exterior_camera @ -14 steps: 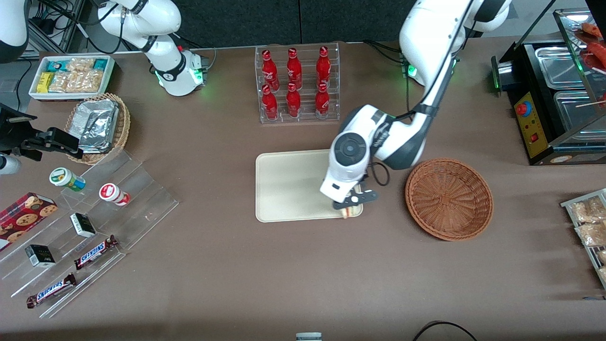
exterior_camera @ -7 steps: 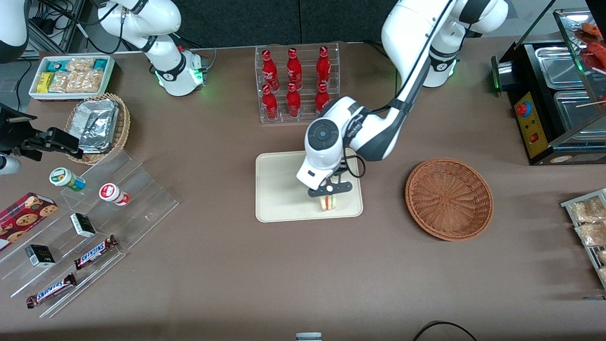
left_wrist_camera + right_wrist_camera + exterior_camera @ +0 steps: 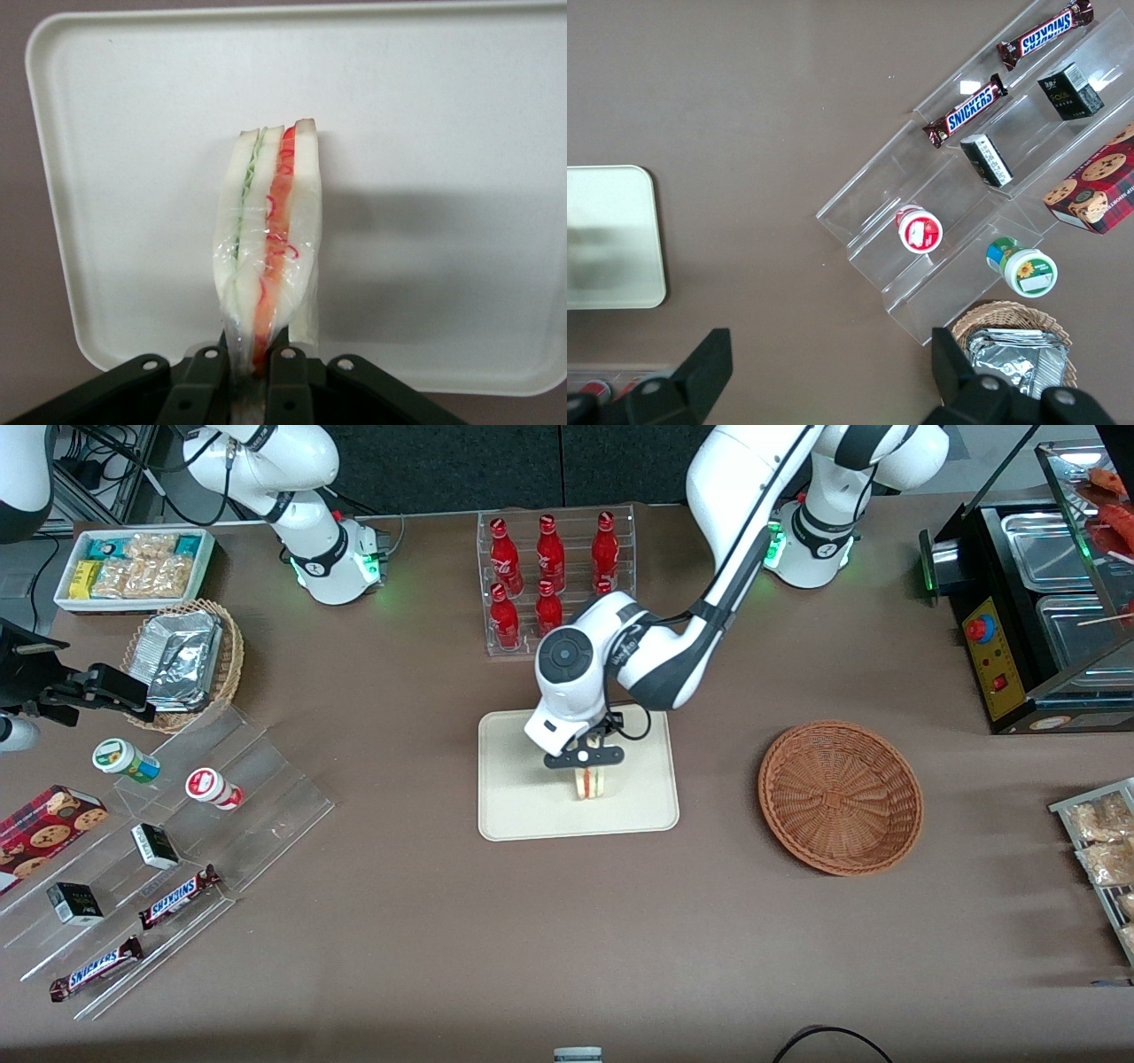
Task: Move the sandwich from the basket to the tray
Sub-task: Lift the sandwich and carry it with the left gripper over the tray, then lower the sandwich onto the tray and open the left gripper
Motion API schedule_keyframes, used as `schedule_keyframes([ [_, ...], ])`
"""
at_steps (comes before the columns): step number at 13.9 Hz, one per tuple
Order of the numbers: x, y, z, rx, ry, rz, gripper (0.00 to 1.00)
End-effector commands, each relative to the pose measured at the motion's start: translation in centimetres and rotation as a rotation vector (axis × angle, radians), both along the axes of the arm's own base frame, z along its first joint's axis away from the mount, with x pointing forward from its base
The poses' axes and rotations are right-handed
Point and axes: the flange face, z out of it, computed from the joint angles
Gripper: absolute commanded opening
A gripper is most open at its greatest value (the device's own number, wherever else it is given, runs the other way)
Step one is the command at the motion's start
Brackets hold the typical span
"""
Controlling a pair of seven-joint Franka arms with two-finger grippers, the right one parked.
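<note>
Brown tabletop, centre of frame: cream tray (image 3: 514, 806) directly beneath sandwich (image 3: 588, 782), wedge hanging long-axis downward, pinched tight in gripper (image 3: 585, 759); basket (image 3: 840, 797) well apart, empty.

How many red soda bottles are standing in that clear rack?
6 show in the clear acrylic rack: three in its back row, three in front. The gripper, holding the sandwich, belongs to an arm that partly hides the sixth.

Claw (image 3: 586, 766) clamped on sandwich (image 3: 589, 783) over mid tray (image 3: 523, 797), basket (image 3: 840, 796) well apart w/ nothing inside.
</note>
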Motion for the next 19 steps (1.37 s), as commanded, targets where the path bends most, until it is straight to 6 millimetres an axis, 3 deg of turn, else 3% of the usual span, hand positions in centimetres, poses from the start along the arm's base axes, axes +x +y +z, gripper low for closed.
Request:
schedule_keyframes([
  [1, -0.8, -1.2, -0.7, 0.015, -0.009, -0.008, 0.0],
  [8, -1.1, -1.0, -2.6, 0.047, 0.005, 0.032, 0.0],
  [10, -1.0, -1.0, -2.9, 0.056, -0.003, 0.026, 0.57],
  [11, -1.0, -1.0, -3.0, 0.056, -0.004, 0.024, 0.95],
  [13, -0.9, -1.0, -2.6, 0.052, -0.006, 0.026, 1.0],
  [15, -0.1, -0.8, -0.9, 0.036, -0.017, 0.041, 1.0],
  [17, 0.8, 0.3, 2.5, 0.029, -0.034, 0.066, 1.0],
  [19, 3.1, 3.0, 7.3, 0.002, -0.053, 0.121, 1.0],
])
